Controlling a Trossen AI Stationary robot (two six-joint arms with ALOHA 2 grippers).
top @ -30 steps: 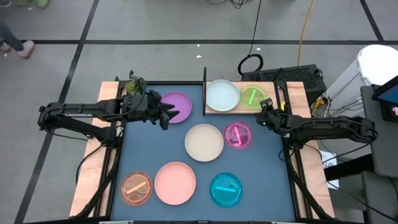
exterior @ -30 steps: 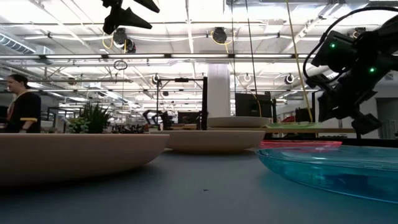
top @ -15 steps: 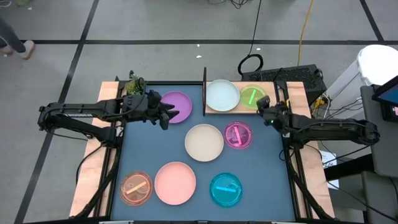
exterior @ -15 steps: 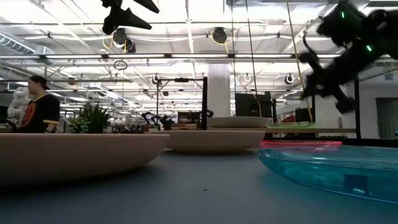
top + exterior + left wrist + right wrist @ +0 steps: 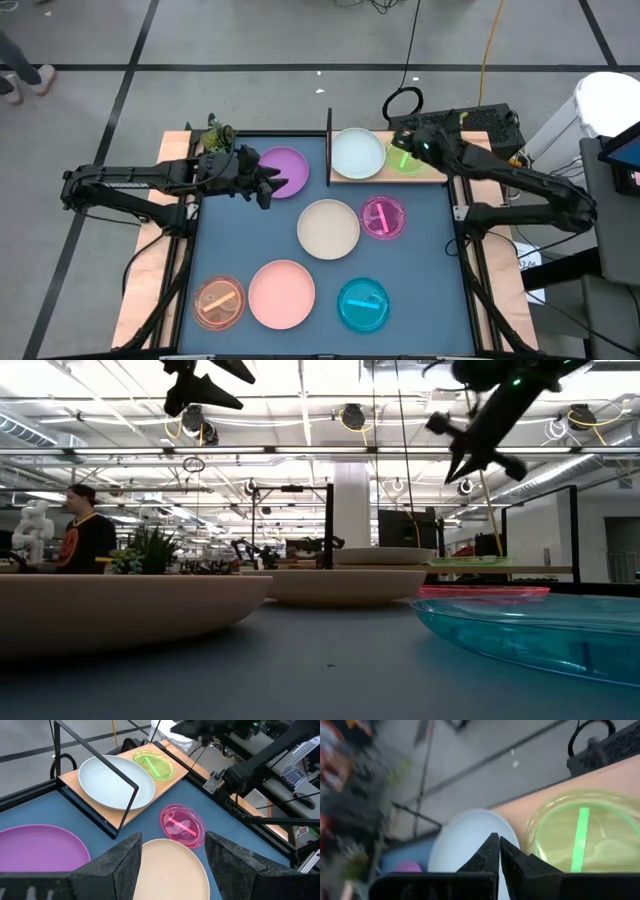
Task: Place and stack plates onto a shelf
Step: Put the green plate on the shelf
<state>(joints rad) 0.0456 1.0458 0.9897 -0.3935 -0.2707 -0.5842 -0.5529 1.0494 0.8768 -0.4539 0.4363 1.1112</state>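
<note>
While both arms hang above the far half of the mat, this is how things lie:

Shelf [image 5: 440,172]: a light wooden board at the far edge of the table, right of the middle, with a thin black upright panel [image 5: 329,148] at its left end.

On the shelf: the pale mint plate [image 5: 357,153] lies just beside the panel; the green dish [image 5: 402,156] lies to its right, near the board's right end. The two sit close together; whether their rims touch cannot be told.

Right gripper [image 5: 400,140]: raised above the far rim of the green dish, fingers pressed together and holding nothing. The right wrist view looks down past the joined fingertips at the green dish and the mint plate.

Left gripper [image 5: 277,181]: over the purple plate [image 5: 284,170], fingers spread apart and empty, well clear of the table in the low view.

Purple plate: on the blue mat [image 5: 230,250] near its far edge, left of the black panel.

Cream plate [image 5: 328,227]: middle of the mat.

Magenta dish [image 5: 383,217]: just right of the cream plate, near the mat's right edge.

Near edge of the mat, left to right: orange dish [image 5: 219,303] at the near left corner, pink plate [image 5: 281,294], cyan dish [image 5: 363,305].

Beyond the table: a small potted plant [image 5: 213,131] at the far left corner; a person [image 5: 88,540] in a dark shirt stands in the room behind.
</note>
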